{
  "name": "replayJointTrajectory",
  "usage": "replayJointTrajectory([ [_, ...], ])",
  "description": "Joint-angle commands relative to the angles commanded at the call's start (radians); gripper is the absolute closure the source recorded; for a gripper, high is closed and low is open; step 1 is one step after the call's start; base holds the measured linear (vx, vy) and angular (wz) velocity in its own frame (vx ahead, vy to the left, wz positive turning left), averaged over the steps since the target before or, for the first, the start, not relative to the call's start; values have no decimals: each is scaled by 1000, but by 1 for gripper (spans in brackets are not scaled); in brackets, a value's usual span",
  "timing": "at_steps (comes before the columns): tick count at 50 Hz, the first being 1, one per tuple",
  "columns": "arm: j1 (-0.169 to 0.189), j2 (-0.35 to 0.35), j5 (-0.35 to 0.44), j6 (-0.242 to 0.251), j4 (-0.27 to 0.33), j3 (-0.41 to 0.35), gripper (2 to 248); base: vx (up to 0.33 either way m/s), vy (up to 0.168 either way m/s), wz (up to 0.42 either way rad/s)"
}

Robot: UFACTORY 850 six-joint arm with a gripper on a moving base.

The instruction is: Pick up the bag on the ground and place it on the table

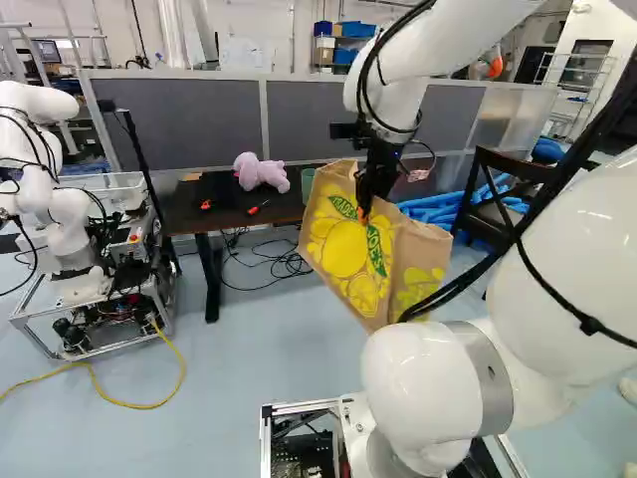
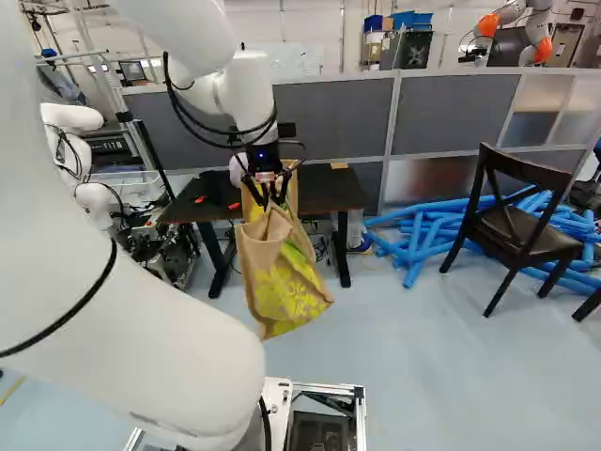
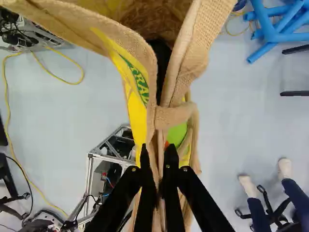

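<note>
Nearest thing first: the white arm is seen rising from the base frame, w/ its forearm stretched out ahead. At the end of it, the gripper is pointed down. In the wrist view the fingers are drawn nearly together, w/ only a narrow gap btwn them, and that gap is filled by the cloth of the bag, so yeah, it's gripped from both sides. The bag is held up off the floor, tilted, on the near side of the table. Can't be told if its back is touching the table edge tho. Yellow and green print can be seen on it.

Out past the base, a yellow cable is laid on the floor at the left of the L base view, and another robot is mounted on a cart just behind it. On the table, a purple plush toy is seated, w/ a couple of small red-and-black items beside it. In the R base view, a dark chair is parked right of the table, w/ blue tubes piled around/behind it. Farther back, everything's closed off by grey partitions, and blue bins are stacked beyond those.
</note>
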State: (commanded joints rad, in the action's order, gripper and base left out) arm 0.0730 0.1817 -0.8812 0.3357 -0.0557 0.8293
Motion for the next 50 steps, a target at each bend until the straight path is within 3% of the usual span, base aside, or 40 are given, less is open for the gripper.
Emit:
replayJointTrajectory([
  [50,21,37,-167,0,0,133,228,0,0,0],
])
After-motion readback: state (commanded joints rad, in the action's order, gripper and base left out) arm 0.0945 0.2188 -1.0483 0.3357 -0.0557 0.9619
